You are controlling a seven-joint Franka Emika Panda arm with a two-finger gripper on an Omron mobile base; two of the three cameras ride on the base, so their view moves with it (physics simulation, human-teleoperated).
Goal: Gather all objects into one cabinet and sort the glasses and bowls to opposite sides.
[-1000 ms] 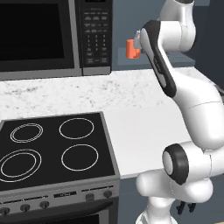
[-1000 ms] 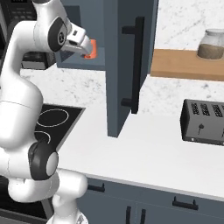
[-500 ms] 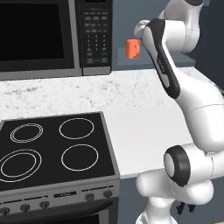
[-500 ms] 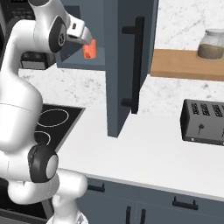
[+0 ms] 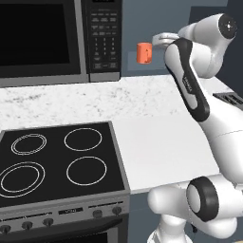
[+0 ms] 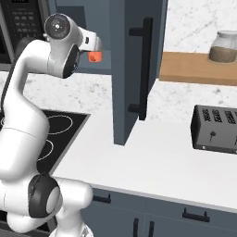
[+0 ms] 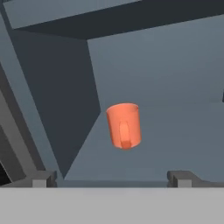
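Step in hand: reaching into the open cabinet (image 6: 127,69) for the orange cup (image 7: 124,125); by my reading the grasp is not yet begun.
How to do it well: go straight ahead until the cup's body sits between the two fingers, then close on its sides. The handle faces the pincer, so a small roll or a slightly lower grip may be needed so that the pads meet the round wall and not the handle.
Care: keep the wrist level with the shelf floor, so the fingers pass above it and the cup is not pushed toward the back wall. The swung-out door stands just beside the arm, so the withdrawal should run back along the same line.
Pincer (image 7: 109,177): jaws spread as wide as they go, holding nothing and touching nothing.
Cup, from the pincer: ahead of the fingertips, roughly centred between them, clearly apart, upright on the shelf.
Cabinet, from the pincer: side wall to one side, back wall beyond the cup, ceiling overhead.
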